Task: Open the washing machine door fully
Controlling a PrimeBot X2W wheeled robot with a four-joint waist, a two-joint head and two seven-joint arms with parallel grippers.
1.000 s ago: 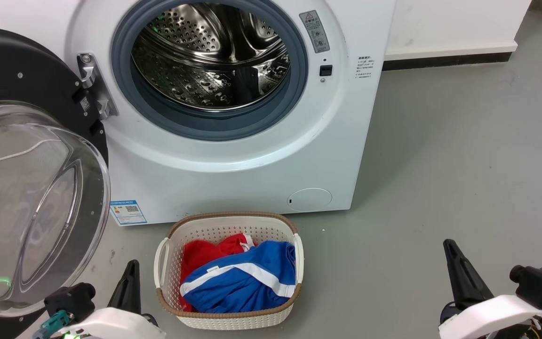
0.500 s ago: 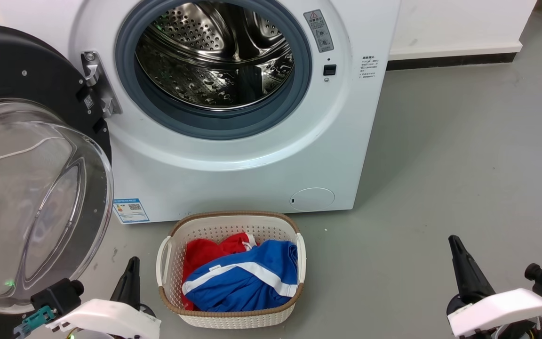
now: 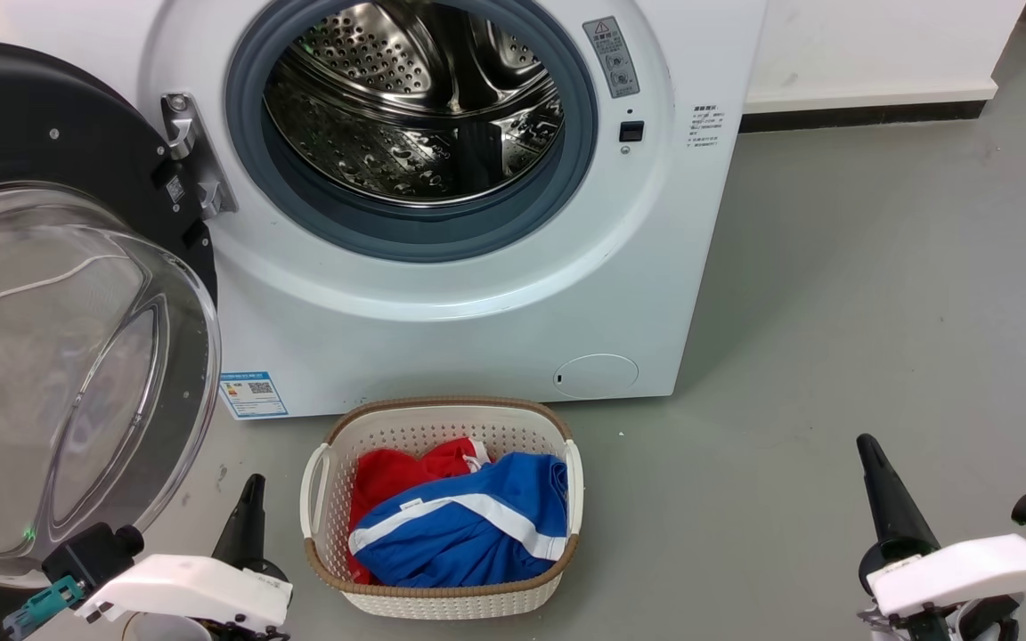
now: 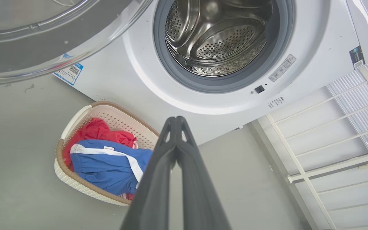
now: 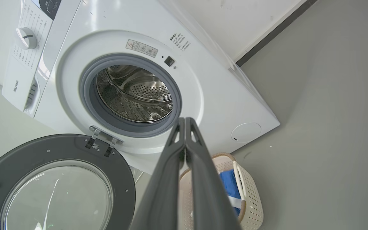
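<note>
The washing machine door, a black disc with a bulging clear glass bowl, stands swung wide open on its hinge at the left of the white machine. The steel drum lies bare inside its grey rubber ring. The door also fills the lower left of the right wrist view, and its glass bowl crosses the top left of the left wrist view. My left gripper sits low at the lower left, shut and holding nothing. At the lower right my right gripper is likewise shut and holding nothing. Both are apart from the door.
A white woven basket with red and blue clothes stands on the grey floor right before the machine, between my arms. A small round white flap sits low on the machine front. A white wall with a dark skirting runs at the back right.
The whole head view has shifted slightly right and up, so the camera moved. Both forearms sit a little higher in the picture. The door and basket hold their places.
</note>
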